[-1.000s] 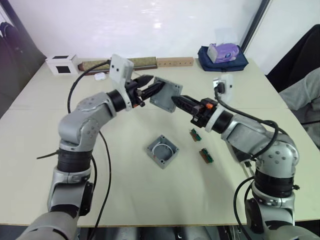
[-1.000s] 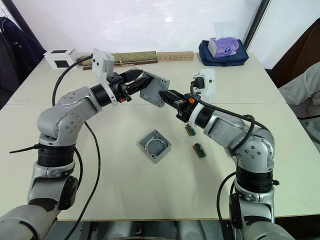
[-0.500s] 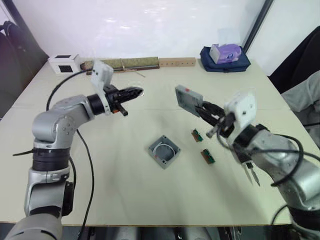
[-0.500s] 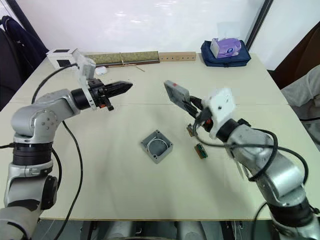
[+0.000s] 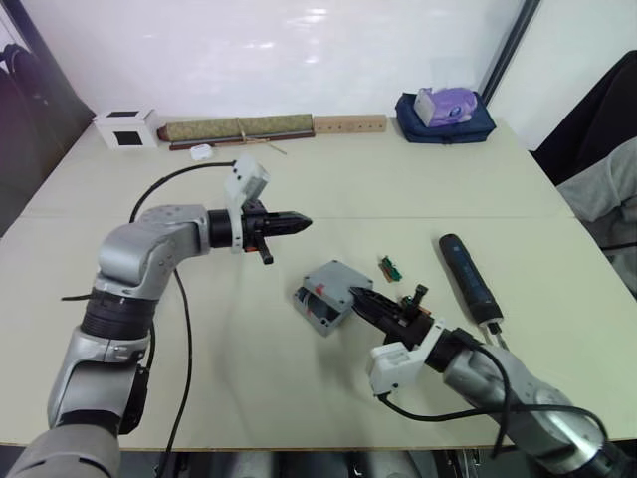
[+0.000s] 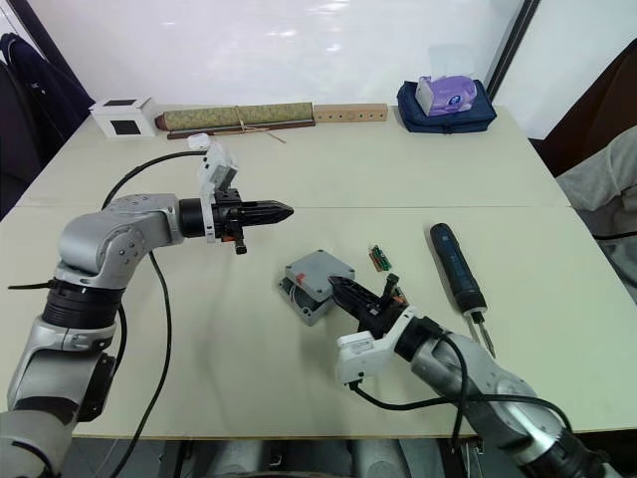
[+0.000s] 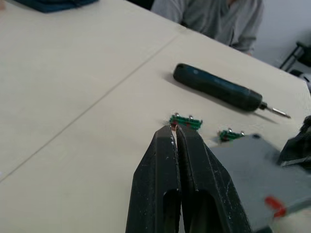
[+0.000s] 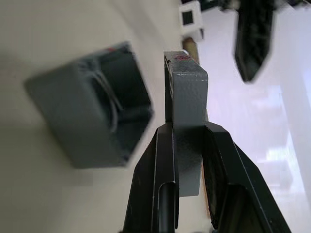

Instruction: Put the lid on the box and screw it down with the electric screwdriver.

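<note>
Right wrist view: the right pincer (image 8: pixel 187 141) grips the lid (image 8: pixel 186 104) edge-on between its two fingers; the box (image 8: pixel 92 109) lies just off the fingertips, open mouth turned toward the lid, whitish ring visible inside.
Head views: the lid (image 5: pixel 333 282) hangs over the box (image 5: pixel 317 307), covering most of it, tilted rather than flat; the right pincer (image 5: pixel 366 302) reaches in from the near right.
Step in hand: seating the lid on the box.
Doing it well: in my judgement, level the lid first, square its corners to the box corners so the screw holes line up, lower until the rim meets all round, and only then let go; a tilted release would likely leave it skewed.
Left pincer (image 5: pixel 297 223): fingers pressed together, holding nothing, hovering over the surface (image 5: pixel 249 398) well beyond the box.
Electric screwdriver (image 5: pixel 470 278): lying on the surface to the right of the right pincer, untouched.
Left wrist view adds: the screwdriver's thin bit (image 7: pixel 276 112) and two green circuit boards (image 7: pixel 185 120) just past the left fingertips, seen low and from the side.
Right wrist view adds: the gap between lid and box mouth, which the head views hide.
</note>
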`<state>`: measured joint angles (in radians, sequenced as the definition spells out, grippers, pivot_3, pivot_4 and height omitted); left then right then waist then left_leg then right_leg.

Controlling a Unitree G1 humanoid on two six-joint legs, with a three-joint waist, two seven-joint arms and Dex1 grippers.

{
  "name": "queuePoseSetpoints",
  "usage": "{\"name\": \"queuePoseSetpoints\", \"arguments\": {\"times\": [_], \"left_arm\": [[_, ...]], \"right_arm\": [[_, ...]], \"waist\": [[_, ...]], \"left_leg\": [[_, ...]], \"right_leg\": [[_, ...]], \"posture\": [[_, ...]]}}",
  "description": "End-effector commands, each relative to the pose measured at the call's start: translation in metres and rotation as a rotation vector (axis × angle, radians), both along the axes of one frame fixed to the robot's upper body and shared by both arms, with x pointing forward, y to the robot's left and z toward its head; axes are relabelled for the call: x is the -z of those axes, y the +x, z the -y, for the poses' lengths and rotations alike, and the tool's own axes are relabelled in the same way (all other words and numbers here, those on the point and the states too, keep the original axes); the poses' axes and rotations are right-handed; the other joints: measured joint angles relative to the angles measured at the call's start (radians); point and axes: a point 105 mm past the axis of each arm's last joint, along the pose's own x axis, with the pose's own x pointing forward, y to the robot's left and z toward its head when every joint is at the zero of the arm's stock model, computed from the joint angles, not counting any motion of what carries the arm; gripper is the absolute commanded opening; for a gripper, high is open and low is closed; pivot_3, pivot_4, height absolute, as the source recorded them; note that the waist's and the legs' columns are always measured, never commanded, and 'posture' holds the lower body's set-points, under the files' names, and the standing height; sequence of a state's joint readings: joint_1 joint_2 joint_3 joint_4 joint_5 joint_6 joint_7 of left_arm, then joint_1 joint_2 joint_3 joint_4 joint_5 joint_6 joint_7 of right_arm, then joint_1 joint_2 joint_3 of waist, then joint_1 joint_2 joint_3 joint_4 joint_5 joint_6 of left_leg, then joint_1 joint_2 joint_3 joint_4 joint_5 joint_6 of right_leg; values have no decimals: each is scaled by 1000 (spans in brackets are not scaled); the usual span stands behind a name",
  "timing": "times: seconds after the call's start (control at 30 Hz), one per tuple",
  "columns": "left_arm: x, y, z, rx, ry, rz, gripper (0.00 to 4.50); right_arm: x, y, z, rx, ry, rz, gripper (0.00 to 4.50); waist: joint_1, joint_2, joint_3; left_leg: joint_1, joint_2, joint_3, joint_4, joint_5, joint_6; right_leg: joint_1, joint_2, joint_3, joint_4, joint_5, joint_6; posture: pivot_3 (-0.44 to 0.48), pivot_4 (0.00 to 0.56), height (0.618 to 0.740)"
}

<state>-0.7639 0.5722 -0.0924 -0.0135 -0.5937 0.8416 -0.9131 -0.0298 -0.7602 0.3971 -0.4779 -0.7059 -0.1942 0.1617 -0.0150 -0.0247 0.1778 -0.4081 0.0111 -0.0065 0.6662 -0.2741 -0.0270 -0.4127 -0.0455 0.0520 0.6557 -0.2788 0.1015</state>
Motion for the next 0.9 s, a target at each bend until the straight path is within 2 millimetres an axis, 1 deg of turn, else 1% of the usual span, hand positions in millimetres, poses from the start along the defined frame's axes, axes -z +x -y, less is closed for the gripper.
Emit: {"name": "queuePoseSetpoints", "arguments": {"times": [0.03, 0.1, 0.23, 0.5, 0.57, 0.7, 0.83, 0.9], "left_arm": [[-9, -9, 6, 65, 40, 62, 102], [-4, -14, 7, 94, 68, 63, 102], [13, -20, 10, 136, 136, 70, 102], [27, -19, 11, 151, 180, 84, 102], [31, -18, 11, 147, 185, 84, 102], [32, -17, 12, 139, 175, 80, 102], [43, -23, 16, 167, 211, 83, 102], [50, -27, 18, 188, 238, 92, 102]], "right_arm": [[-4, -2, -3, -17, -29, 56, 171], [0, -3, -4, -18, -43, 60, 171], [-1, 1, -7, -12, -49, 91, 171], [1, 7, -9, -23, -70, 114, 171], [4, 7, -10, -33, -86, 106, 171], [10, 6, -10, -36, -86, 89, 171], [20, 1, -10, -37, -97, 59, 171], [22, 0, -10, -37, -90, 50, 171]], "waist": [[1, 0, 0], [1, 0, 0], [1, 0, 0], [1, 0, 0], [1, 0, 0], [1, 0, 0], [1, 0, 0], [1, 0, 0]], "left_leg": [[0, 0, 0, 0, 0, 0], [0, 0, 0, 0, 0, 0], [1, 0, 0, 0, 0, 0], [1, 0, 0, 0, 0, 0], [1, 0, 0, 0, 0, 0], [1, 0, 0, 0, 0, 0], [2, 0, 0, 0, 0, 0], [2, 0, 0, 0, 0, 0]], "right_leg": [[0, 0, 0, 0, 0, 0], [0, 0, 0, 0, 0, 0], [1, 0, 0, 0, 0, 0], [2, 0, 0, 0, 0, 0], [2, 0, 0, 0, 0, 0], [2, 0, 0, 0, 0, 0], [3, 0, 0, 0, 0, 0], [3, 0, 0, 0, 0, 0]], "posture": [[0, 150, 740], [0, 150, 740], [0, 150, 740], [0, 150, 740], [0, 150, 740], [0, 150, 740], [0, 150, 740], [0, 150, 740]]}}
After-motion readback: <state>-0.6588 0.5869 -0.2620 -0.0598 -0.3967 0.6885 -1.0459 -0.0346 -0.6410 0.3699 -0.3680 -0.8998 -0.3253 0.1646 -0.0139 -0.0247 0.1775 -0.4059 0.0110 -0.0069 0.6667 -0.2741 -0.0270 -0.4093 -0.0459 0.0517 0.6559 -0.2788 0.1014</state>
